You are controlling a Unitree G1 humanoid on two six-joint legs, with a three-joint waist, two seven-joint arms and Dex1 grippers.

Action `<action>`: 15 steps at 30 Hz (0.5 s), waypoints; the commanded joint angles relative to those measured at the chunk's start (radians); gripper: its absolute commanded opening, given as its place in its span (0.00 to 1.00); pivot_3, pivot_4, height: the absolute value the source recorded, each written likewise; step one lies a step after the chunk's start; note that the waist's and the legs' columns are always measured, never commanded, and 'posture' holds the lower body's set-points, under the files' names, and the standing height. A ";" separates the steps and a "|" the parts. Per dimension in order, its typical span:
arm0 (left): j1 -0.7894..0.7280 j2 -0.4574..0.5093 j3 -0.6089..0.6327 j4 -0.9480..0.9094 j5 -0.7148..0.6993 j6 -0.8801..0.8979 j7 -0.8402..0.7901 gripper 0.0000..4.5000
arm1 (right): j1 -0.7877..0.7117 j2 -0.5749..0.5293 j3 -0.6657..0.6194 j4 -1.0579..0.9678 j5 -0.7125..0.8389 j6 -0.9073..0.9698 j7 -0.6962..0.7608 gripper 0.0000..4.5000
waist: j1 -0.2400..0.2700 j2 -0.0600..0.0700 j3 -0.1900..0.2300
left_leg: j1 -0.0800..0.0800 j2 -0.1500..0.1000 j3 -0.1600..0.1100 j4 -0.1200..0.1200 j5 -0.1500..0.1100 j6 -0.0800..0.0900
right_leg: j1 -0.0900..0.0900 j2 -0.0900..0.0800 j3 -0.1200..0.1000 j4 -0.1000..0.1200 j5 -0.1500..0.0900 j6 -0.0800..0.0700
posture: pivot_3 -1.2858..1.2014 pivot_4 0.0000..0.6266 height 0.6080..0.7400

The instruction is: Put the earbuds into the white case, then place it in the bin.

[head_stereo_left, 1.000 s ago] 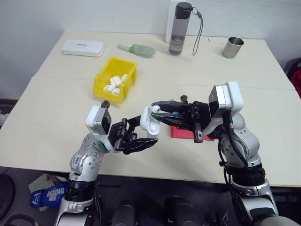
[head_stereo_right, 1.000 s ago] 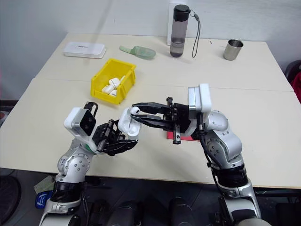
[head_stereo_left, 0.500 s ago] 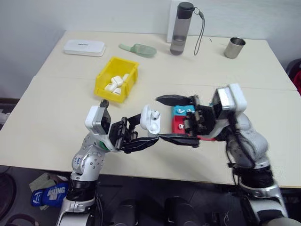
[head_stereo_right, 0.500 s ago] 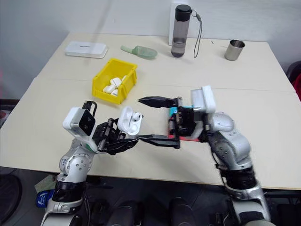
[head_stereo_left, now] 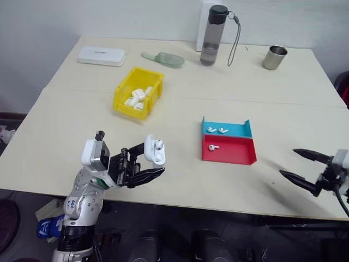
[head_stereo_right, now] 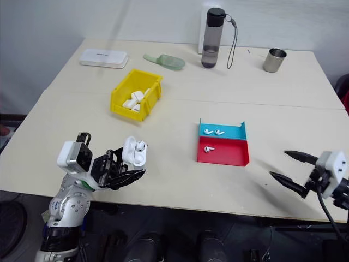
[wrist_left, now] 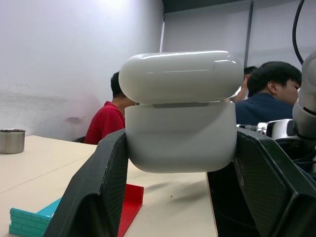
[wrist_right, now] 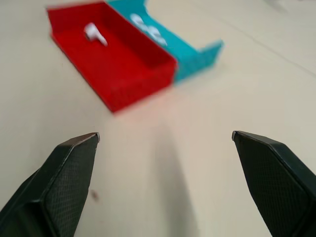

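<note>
Since the earlier frame, the right tool point(head_stereo_left: 301, 170) has swung away from the white case point(head_stereo_left: 153, 150) to the bench point(head_stereo_left: 180, 109) edge, fingers spread. The left tool point(head_stereo_left: 143, 166) pinches the case, lid ajar. One earbud point(head_stereo_left: 214, 147) remains in the red tray point(head_stereo_left: 229, 151); loading appears incomplete.

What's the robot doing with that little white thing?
The robot's left end effector is holding up the white case with its lid open and an earbud showing inside. Its right end effector hangs open and empty over the table's right edge. More earbuds lie in the blue tray and red tray. The yellow bin already holds other white cases, but this one is not in there yet.
</note>
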 commanded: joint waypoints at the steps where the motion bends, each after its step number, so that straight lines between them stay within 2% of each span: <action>1: 0.014 -0.001 0.006 -0.050 0.000 -0.019 0.019 0.61 | -0.050 -0.012 -0.001 -0.067 0.017 0.000 -0.033 0.99 | -0.008 0.000 0.000 | 0.001 0.000 0.000 0.000 0.000 0.000 | 0.000 0.000 0.000 0.000 0.000 0.000 | 0.52 0.24 1.00; 5: 0.018 -0.006 -0.005 -0.061 0.000 -0.022 0.036 0.61 | -0.204 -0.008 0.107 -0.183 0.025 0.116 -0.072 0.99 | -0.022 0.000 0.000 | 0.005 0.001 0.001 0.000 0.002 -0.003 | 0.001 0.001 0.001 -0.001 0.000 0.000 | 0.52 0.24 1.00; 10: 0.013 -0.012 -0.018 -0.062 0.004 -0.027 0.047 0.61 | -0.487 -0.033 0.314 -0.209 -0.103 0.282 -0.128 0.99 | -0.015 0.001 0.000 | 0.005 0.001 -0.001 0.000 0.002 -0.005 | -0.001 0.001 0.001 0.000 0.000 0.000 | 0.52 0.24 1.00; 13: 0.006 -0.017 -0.020 -0.056 0.003 -0.029 0.052 0.61 | -0.689 -0.013 0.484 -0.110 -0.219 0.239 -0.042 0.99 | -0.010 0.001 0.000 | 0.003 0.001 -0.002 -0.001 0.001 -0.005 | -0.003 0.000 0.000 0.000 0.000 0.000 | 0.52 0.24 1.00; 15: 0.004 -0.017 -0.021 -0.052 0.003 -0.030 0.050 0.61 | -0.758 -0.003 0.545 -0.051 -0.258 0.192 0.003 0.99 | -0.004 0.001 0.000 | 0.002 0.001 -0.003 -0.002 0.001 -0.005 | -0.003 0.000 -0.001 0.000 0.000 0.000 | 0.52 0.24 1.00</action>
